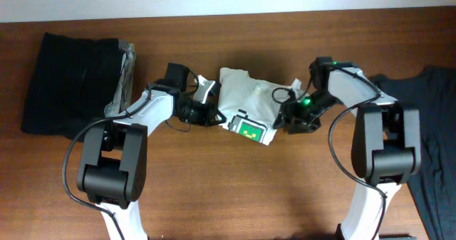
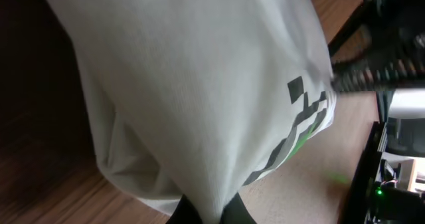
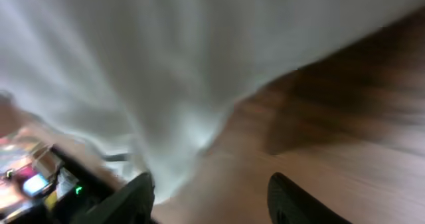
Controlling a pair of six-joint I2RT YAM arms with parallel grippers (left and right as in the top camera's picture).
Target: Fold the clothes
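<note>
**White T-shirt bunched at the table's centre between two robot arms**

A white cotton T-shirt (image 1: 246, 97) is seen lying crumpled at the middle of the brown wooden table (image 1: 235, 190). Its fabric is heaped in soft folds, and a square green and black pixel print (image 1: 251, 129) is turned upward at the shirt's near edge. The left gripper (image 1: 205, 112) is set against the shirt's left side. In the left wrist view its black fingers (image 2: 184, 214) are pressed together on a pinch of the white cloth. The right gripper (image 1: 291, 119) is placed at the shirt's right side. In the blurred right wrist view its fingers (image 3: 136, 197) are held wide apart, with white cloth hanging above them. A folded pile of black clothing (image 1: 68, 80) is stacked at the far left of the table, and a dark garment (image 1: 431, 147) is spread at the right edge.
</note>
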